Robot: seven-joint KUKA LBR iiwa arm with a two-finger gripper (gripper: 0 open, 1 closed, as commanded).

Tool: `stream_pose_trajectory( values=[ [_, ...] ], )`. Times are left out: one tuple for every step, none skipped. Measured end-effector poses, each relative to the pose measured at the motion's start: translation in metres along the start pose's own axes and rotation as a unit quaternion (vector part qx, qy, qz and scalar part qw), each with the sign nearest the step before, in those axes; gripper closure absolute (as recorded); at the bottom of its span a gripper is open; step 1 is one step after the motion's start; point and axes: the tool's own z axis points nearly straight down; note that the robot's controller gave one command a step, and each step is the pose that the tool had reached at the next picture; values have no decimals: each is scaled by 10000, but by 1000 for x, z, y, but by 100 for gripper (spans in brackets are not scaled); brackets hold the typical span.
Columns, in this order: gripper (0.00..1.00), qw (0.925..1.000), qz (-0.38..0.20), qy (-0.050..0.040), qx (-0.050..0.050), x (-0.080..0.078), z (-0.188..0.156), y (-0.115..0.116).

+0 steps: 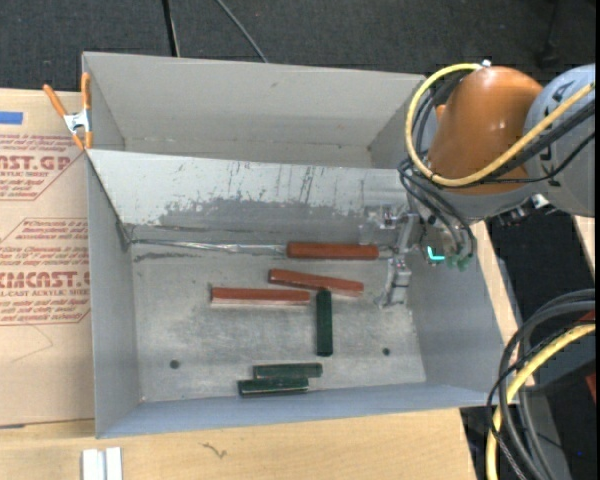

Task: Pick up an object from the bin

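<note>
My gripper (397, 268) hangs at the bin's right side, its metal fingers pointing down with nothing between them that I can see. Just to its left lies a red-brown stick (332, 252), whose right end is close to the fingers. A second red-brown stick (316, 282) lies slightly lower, slanting toward the gripper. A dark green stick (323, 323) stands lengthwise below that one.
A third red-brown stick (260, 295) lies in the bin's middle. Two dark green sticks (280, 379) rest side by side near the front wall. The arm with its orange cover and yellow cables reaches over the right rim.
</note>
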Motion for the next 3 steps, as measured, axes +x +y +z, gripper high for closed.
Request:
stream_pose_trajectory(
  values=[
    [0, 9961, 881, 0, -7, 5, 120, 10],
    [0, 9981, 608, -48, 4, -6, 84, 0],
    [0, 9882, 1529, -35, -7, 4, 67, 12]
  ],
)
